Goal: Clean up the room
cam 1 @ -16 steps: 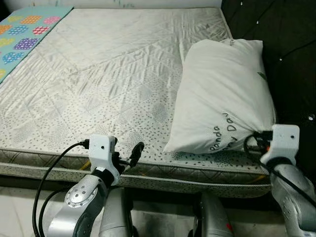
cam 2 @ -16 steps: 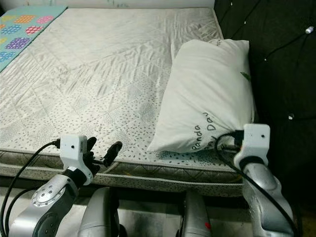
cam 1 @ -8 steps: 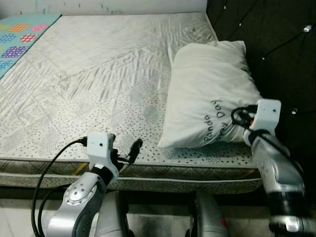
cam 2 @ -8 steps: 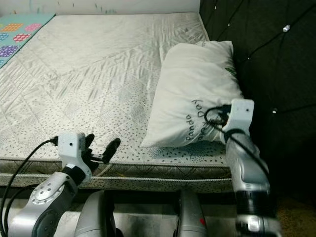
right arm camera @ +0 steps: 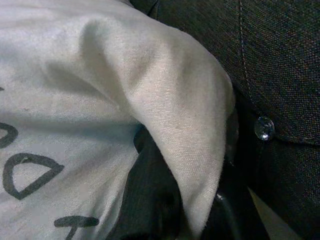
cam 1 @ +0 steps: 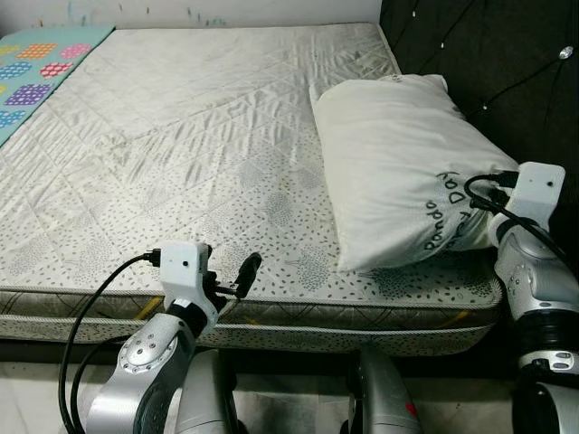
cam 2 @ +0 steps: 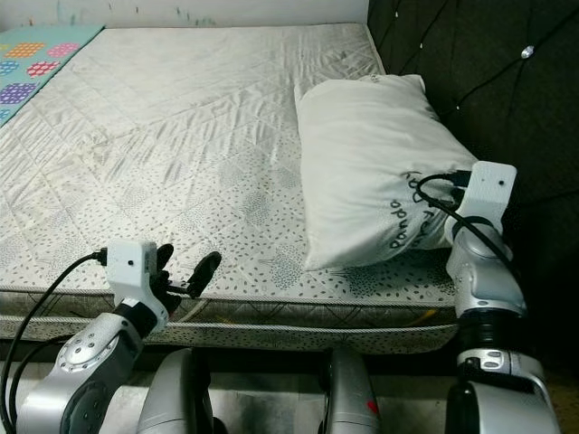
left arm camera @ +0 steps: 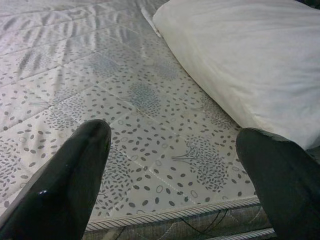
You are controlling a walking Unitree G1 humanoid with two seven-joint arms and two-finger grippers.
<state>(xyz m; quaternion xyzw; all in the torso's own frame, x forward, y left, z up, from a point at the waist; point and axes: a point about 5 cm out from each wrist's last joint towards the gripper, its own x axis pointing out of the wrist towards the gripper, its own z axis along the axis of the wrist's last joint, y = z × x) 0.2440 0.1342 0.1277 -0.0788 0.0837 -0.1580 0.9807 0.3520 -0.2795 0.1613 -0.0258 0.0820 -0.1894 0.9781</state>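
Note:
A white pillow (cam 1: 398, 163) with dark lettering lies on the right side of the bare mattress (cam 1: 181, 136), against the headboard. My right gripper (cam 1: 486, 201) is shut on the pillow's near right corner, beside the headboard; in the right wrist view the corner fabric (right arm camera: 170, 100) folds over a black finger (right arm camera: 150, 200). My left gripper (cam 2: 185, 267) hovers open at the mattress's front edge, left of the pillow. Its two black fingers (left arm camera: 65, 180) are spread wide with nothing between them.
A dark tufted headboard (cam 1: 507, 72) with shiny buttons runs along the right side of the bed. A colourful patterned blanket (cam 1: 36, 63) lies at the far left. The mattress edge (cam 1: 317, 321) is just in front of my legs.
My right gripper has pulled the pillow's near corner to the right, toward the headboard, and the pillow has swung with it. The view shifted slightly. The left arm has barely moved.

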